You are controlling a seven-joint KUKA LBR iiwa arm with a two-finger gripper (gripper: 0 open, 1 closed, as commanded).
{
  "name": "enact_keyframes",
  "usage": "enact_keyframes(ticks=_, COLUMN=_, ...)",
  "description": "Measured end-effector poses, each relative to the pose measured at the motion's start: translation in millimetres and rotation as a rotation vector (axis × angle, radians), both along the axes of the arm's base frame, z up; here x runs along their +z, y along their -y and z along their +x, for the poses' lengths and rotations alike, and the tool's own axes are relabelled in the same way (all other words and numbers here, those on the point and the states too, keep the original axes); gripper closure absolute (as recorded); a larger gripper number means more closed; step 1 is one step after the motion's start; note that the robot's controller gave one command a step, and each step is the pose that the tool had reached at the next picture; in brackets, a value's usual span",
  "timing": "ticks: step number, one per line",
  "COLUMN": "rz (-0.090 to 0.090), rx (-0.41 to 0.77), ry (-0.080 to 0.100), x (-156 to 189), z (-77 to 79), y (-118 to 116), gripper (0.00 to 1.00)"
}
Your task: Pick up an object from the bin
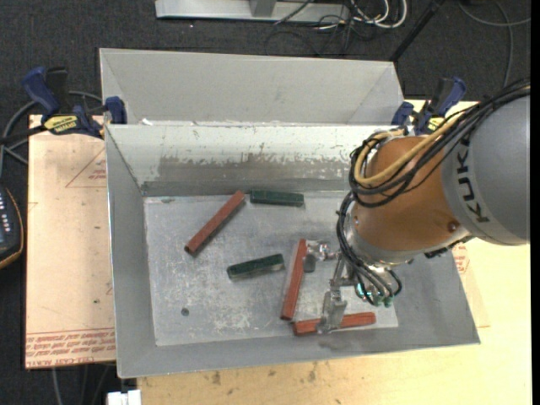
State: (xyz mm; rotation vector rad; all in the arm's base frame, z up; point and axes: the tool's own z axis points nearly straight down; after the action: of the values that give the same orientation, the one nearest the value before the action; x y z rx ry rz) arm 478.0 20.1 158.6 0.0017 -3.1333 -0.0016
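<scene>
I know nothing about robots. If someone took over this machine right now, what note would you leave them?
End effector: low in the near right corner of the grey bin, over the short red-brown bar; open or shut can't be told.
Others: long red-brown bar beside it, slanted red-brown bar at left, middle dark green bar, back dark green bar.
Done: nothing lifted.
Left: grasp one and raise it.

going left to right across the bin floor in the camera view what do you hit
long red-brown bar lying diagonally -> dark green bar in mid floor -> red-brown bar running near to far -> short red-brown bar by the front wall
</scene>
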Motion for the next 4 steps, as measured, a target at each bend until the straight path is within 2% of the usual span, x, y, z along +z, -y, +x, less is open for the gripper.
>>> enact_keyframes(ticks=1, rz=0.0, rx=0.0, ry=0.009, x=-73.9, z=2.3, y=10.6, gripper=0.0)
enact_keyframes(ticks=2, rz=0.001, rx=0.045, ry=0.026, x=-85.7, z=9.4, y=11.7, gripper=0.0)
enact_keyframes(ticks=3, rz=-0.001, rx=-0.01, ry=0.026, x=-85.7, z=7.8, y=-1.1, gripper=0.0)
enact_keyframes(ticks=4, rz=0.001, rx=-0.01, ry=0.017, x=-86.8, z=5.4, y=-2.2, gripper=1.0)
